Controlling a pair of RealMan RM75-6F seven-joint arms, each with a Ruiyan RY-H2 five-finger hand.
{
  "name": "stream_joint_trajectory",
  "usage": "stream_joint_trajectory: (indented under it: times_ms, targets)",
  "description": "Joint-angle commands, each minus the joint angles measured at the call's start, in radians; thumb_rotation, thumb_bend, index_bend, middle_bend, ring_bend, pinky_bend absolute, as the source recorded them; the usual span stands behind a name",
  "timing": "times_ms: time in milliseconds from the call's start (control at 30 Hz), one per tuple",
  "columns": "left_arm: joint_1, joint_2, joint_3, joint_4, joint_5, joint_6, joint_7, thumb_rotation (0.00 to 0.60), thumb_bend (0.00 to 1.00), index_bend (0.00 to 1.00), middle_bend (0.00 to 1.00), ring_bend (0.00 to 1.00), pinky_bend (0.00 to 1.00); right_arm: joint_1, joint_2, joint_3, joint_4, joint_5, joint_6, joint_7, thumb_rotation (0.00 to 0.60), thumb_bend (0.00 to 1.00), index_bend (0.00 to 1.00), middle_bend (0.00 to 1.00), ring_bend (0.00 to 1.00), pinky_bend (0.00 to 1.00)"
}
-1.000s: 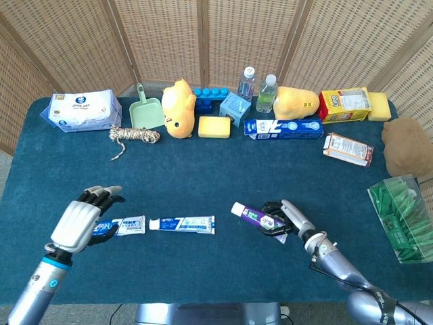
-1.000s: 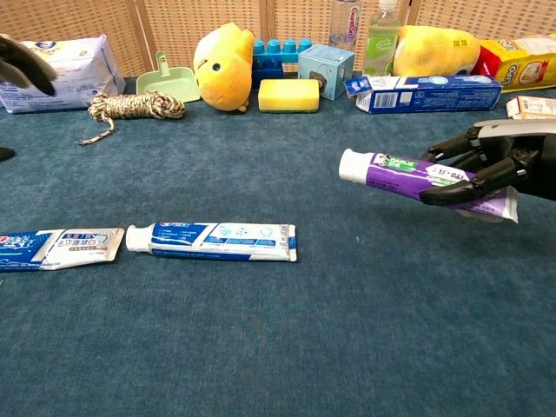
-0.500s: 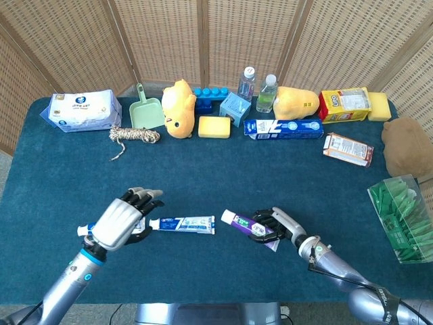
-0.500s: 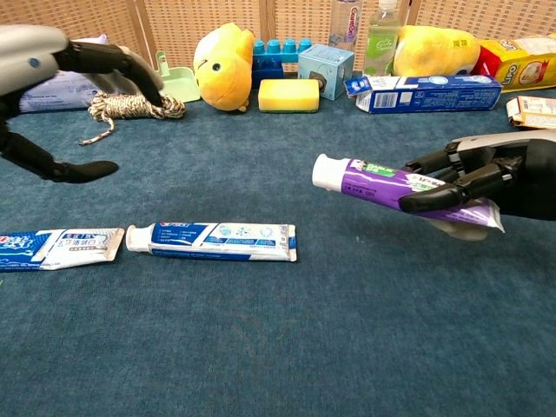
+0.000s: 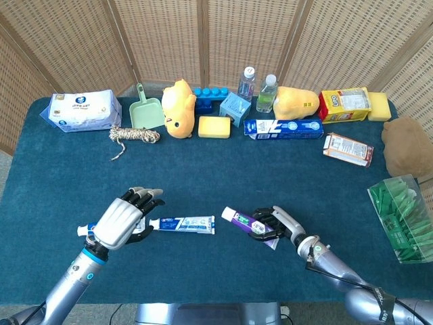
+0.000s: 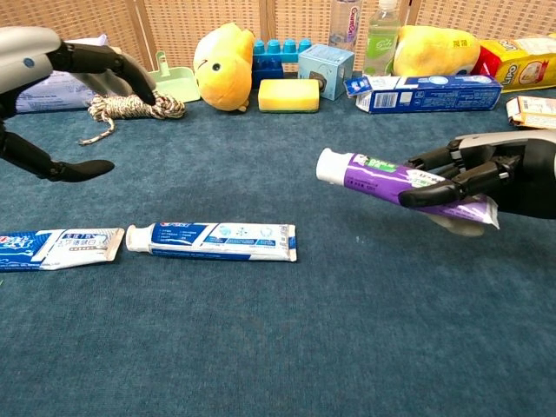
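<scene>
My right hand [image 5: 276, 223] [image 6: 486, 175] holds a purple toothpaste tube [image 5: 245, 221] [image 6: 391, 181] well above the cloth, its white cap pointing left. A blue-and-white toothpaste tube [image 5: 182, 225] [image 6: 211, 241] lies flat left of it. Another blue toothpaste tube [image 6: 57, 248] lies further left, mostly hidden under my left hand in the head view. My left hand [image 5: 122, 220] [image 6: 61, 95] hovers over it with fingers spread, holding nothing.
Along the back stand a wipes pack [image 5: 81, 110], rope coil [image 5: 135, 135], green dustpan [image 5: 145, 112], yellow plush toys [image 5: 178, 107], sponge [image 5: 214, 126], blue blocks [image 5: 208, 93], bottles [image 5: 266, 93], toothpaste box [image 5: 282, 127]. A green-filled clear bin [image 5: 402, 217] sits at the right edge.
Over the second my left hand swung right, above the leftmost tube. My right hand carried the purple tube leftward toward the middle tube; little has changed in the last half second.
</scene>
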Motion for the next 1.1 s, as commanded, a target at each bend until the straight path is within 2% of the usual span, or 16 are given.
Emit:
stream_joint_trajectory:
  times_ms: [33,200,400,700,867,1100]
  targets:
    - [0.009,0.007,0.001,-0.009,-0.027,0.007,-0.012,0.6,0.26,0.27,0.23,0.24,0.23,-0.009,-0.036,-0.019,0.019,-0.041,0.085,-0.07,0.6,0.38,0.9,0.75,0.71,0.8]
    - [0.001,0.028,-0.007,-0.017,-0.094,-0.021,-0.032,0.6,0.26,0.27,0.25,0.26,0.26,-0.019,-0.08,-0.046,0.047,-0.099,0.171,-0.148,0.6,0.38,0.9,0.75,0.71,0.8]
    - [-0.035,0.048,-0.041,-0.056,-0.198,-0.078,-0.047,0.6,0.26,0.27,0.26,0.27,0.27,-0.034,-0.14,-0.077,0.088,-0.173,0.273,-0.237,0.6,0.38,0.9,0.75,0.71,0.8]
    - [-0.114,0.063,-0.084,-0.1,-0.345,-0.184,-0.058,0.6,0.26,0.3,0.27,0.28,0.28,-0.04,-0.151,-0.095,0.091,-0.214,0.293,-0.241,0.6,0.38,0.9,0.75,0.71,0.8]
    - [-0.176,0.077,-0.079,-0.061,-0.293,-0.264,-0.059,0.6,0.26,0.29,0.23,0.23,0.25,-0.034,-0.124,-0.075,0.048,-0.158,0.236,-0.164,0.6,0.38,0.9,0.75,0.71,0.8]
    - [-0.229,0.036,-0.06,0.045,-0.104,-0.258,-0.05,0.6,0.26,0.25,0.18,0.17,0.21,-0.017,-0.08,-0.052,0.0,-0.128,0.161,-0.093,0.6,0.38,0.9,0.75,0.71,0.8]
